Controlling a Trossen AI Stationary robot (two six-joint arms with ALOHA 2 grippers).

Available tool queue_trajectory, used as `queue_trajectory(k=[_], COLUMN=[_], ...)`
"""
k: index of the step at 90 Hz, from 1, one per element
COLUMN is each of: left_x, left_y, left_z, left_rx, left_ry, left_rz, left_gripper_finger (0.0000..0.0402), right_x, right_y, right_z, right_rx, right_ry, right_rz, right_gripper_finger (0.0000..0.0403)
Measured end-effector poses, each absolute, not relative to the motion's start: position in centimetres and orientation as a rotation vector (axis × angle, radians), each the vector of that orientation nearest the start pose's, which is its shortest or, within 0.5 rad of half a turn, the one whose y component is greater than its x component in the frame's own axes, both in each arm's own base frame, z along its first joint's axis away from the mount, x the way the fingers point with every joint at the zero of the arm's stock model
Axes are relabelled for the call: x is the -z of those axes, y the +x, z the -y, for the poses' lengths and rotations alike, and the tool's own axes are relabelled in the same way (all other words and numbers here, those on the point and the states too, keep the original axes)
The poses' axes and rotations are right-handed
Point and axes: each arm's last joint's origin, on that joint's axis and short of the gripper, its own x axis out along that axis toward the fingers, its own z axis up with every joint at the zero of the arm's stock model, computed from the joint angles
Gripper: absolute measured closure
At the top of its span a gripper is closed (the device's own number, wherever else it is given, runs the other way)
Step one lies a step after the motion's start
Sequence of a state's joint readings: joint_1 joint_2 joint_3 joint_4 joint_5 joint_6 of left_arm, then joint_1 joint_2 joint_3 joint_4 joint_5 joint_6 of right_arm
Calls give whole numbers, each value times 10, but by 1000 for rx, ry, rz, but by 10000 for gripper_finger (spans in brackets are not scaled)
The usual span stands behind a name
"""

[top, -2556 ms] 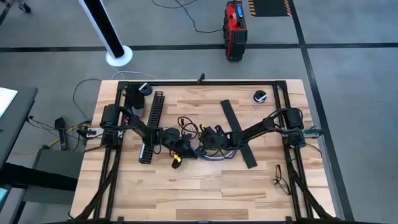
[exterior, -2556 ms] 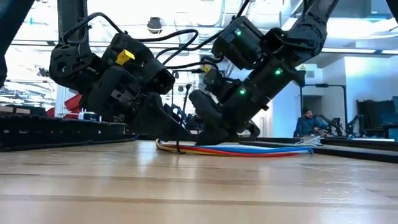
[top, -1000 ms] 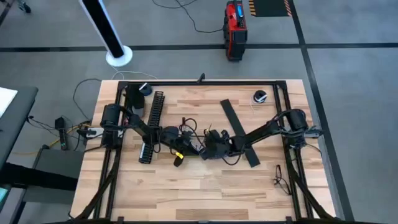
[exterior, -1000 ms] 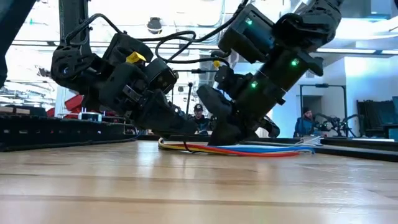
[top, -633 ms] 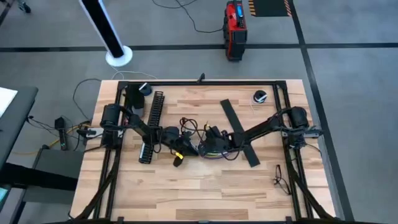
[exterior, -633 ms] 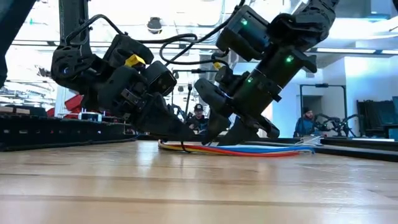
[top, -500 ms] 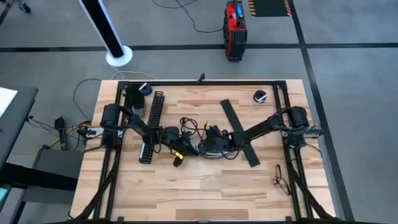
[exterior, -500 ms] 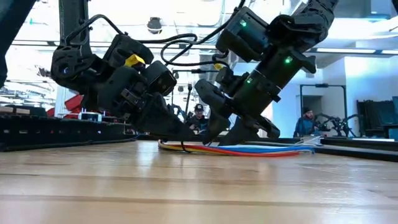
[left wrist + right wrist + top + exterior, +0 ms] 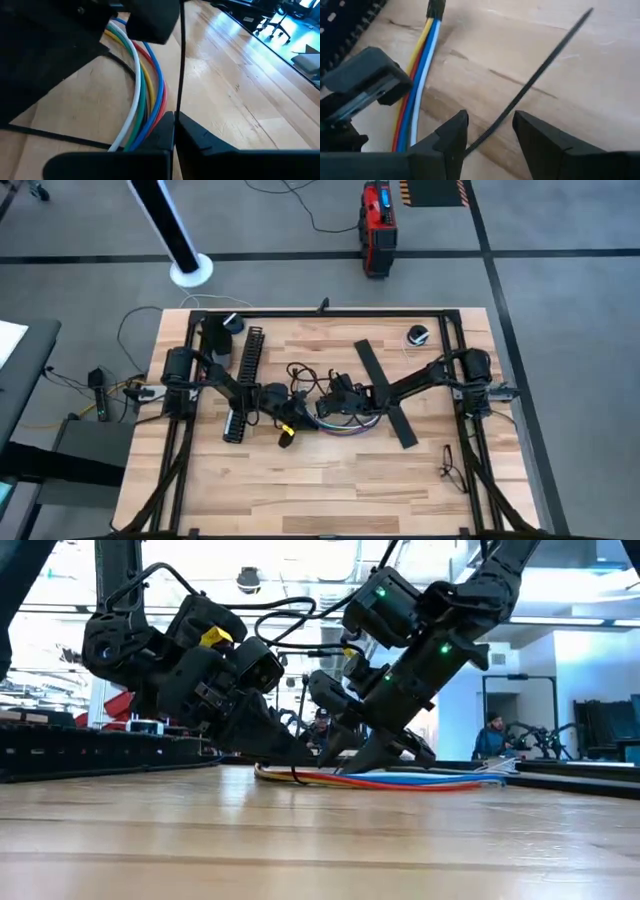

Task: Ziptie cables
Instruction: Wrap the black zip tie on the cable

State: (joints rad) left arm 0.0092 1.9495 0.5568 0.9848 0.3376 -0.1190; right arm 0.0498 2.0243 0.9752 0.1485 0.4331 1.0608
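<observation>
2 tools meet at the center of the high view over the cables [image 9: 345, 425], which lie flat on the table [image 9: 330, 490], running left-right. The left tool [image 9: 296, 417] pinches the ziptie [image 9: 540, 75]; the right tool [image 9: 330, 408], jaws parted, straddles its tail.
</observation>
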Motion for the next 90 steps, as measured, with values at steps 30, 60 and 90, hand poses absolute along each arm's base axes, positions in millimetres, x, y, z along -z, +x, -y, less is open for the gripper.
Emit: queue_trajectory(k=[30, 60, 90], left_x=[-81, -81, -81], left_y=[307, 307, 308], left_z=[5, 5, 3], left_rx=[294, 294, 292], left_ry=[-189, -194, -196], left_rz=[-422, -422, -420], left_gripper_finger=[401, 401, 401], right_x=[-79, -82, -83], right_y=[370, 368, 363], right_z=[-15, -26, -58], right_rx=[717, 685, 663], right_ry=[686, 445, 137], right_rz=[-618, -646, -636], right_gripper_finger=[368, 401, 403])
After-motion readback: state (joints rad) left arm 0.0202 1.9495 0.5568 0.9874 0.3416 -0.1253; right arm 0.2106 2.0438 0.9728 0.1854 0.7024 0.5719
